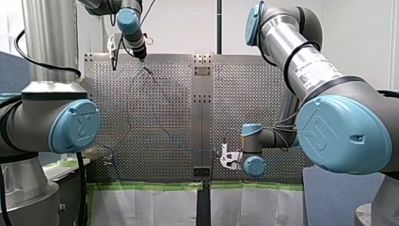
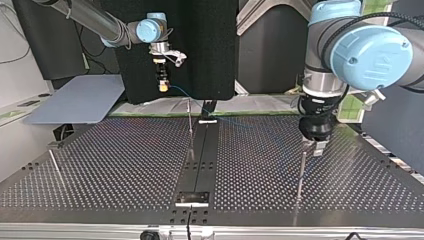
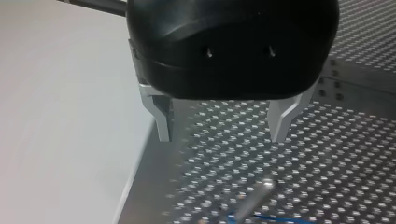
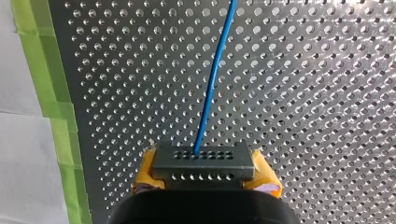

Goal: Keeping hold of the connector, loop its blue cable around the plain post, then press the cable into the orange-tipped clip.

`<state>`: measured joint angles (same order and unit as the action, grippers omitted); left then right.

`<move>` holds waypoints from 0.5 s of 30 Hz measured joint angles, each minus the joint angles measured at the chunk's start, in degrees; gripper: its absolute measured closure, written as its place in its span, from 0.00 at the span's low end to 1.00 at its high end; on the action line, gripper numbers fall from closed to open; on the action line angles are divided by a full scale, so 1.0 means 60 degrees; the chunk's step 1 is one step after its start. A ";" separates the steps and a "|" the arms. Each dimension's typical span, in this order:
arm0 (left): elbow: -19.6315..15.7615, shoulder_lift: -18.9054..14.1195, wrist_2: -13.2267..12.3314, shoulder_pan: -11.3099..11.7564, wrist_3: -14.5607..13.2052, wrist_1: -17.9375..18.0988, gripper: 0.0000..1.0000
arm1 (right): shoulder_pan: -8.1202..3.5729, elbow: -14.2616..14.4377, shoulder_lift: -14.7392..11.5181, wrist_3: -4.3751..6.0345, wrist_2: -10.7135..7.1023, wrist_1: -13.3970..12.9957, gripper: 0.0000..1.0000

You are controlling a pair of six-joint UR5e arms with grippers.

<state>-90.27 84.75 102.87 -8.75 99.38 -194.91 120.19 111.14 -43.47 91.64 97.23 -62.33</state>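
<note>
My right gripper [image 4: 203, 171] is shut on a dark grey connector [image 4: 203, 161], squeezed between its yellow pads. A blue cable [image 4: 212, 79] leaves the connector and runs ahead over the perforated plate. In the top view that gripper [image 2: 163, 86] hangs above the table's far edge, and the cable [image 2: 197, 104] sags toward the middle. My left gripper [image 3: 223, 137] is open, its metal fingers [image 3: 162, 122] bare, just above a plain post [image 3: 254, 201] with blue cable beside the post's foot. The top view shows this gripper [image 2: 316, 146] over the post [image 2: 301, 172] at the right.
A thin upright post [image 2: 190, 127] stands at the table's middle seam and another pin [image 2: 55, 165] leans at the top view's left. Green tape [image 4: 51, 107] edges the plate next to white paper. A grey board [image 2: 75, 100] lies beyond the far left corner.
</note>
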 joint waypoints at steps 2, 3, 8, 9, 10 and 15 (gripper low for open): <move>0.0000 0.0122 -0.0001 -0.0002 -0.0091 -0.0193 0.01 | -0.0001 0.0000 0.0000 -0.0001 -0.0001 0.0001 1.00; -0.0003 0.0170 0.0000 -0.0002 -0.0113 -0.0277 0.01 | 0.0000 0.0000 0.0000 -0.0002 -0.0001 0.0001 1.00; 0.0002 0.0278 0.0013 0.0002 -0.0180 -0.0783 0.01 | 0.0000 -0.0011 -0.0001 -0.0006 -0.0002 0.0004 1.00; 0.0002 0.0283 0.0013 0.0002 -0.0192 -0.0857 0.01 | 0.0000 -0.0015 0.0000 -0.0007 -0.0001 0.0010 1.00; 0.0001 0.0286 0.0014 0.0003 -0.0200 -0.0907 0.01 | 0.0001 -0.0018 -0.0001 -0.0007 -0.0001 0.0017 1.00; 0.0002 0.0289 0.0019 0.0008 -0.0225 -0.1006 0.01 | 0.0000 -0.0019 -0.0001 -0.0016 0.0004 0.0041 1.00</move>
<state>-90.26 86.48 102.98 -8.70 98.03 -200.94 120.19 111.02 -43.48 91.55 97.25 -62.09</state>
